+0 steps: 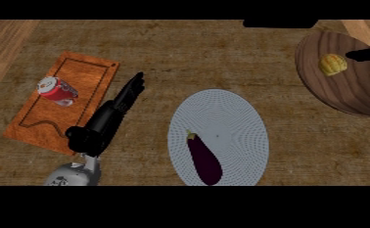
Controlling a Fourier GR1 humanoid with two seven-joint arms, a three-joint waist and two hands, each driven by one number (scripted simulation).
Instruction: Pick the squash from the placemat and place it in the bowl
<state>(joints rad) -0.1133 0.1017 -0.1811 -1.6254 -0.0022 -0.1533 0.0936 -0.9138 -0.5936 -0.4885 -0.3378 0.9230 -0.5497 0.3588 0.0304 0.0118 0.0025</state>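
A brown wooden table (180,46) with a streaky grain fills the head view, and paler wood shows at its upper left and upper right corners. No more of the room can be seen.

At the right edge sits a large dark wooden bowl (347,92), cut off by the frame. A small yellow squash (332,64) lies inside it, toward its upper left part. A black shape pokes in from the right edge just above the squash, too little of it showing to say what it is.

In the lower middle lies an oval, pale grey woven placemat (224,119). A dark purple eggplant (204,159) rests on its lower left part, stem end pointing up and to the left.

At the left lies an orange-brown cutting board (86,80), set at a slant, with a groove running inside its rim. A red soda can (56,89) stands upright on the board's upper left part.

The left hand (108,119) comes up from the lower left on its grey forearm, just right of the cutting board. Its black fingers (132,87) are straight and pressed together, pointing up and slightly right over bare table, holding nothing.
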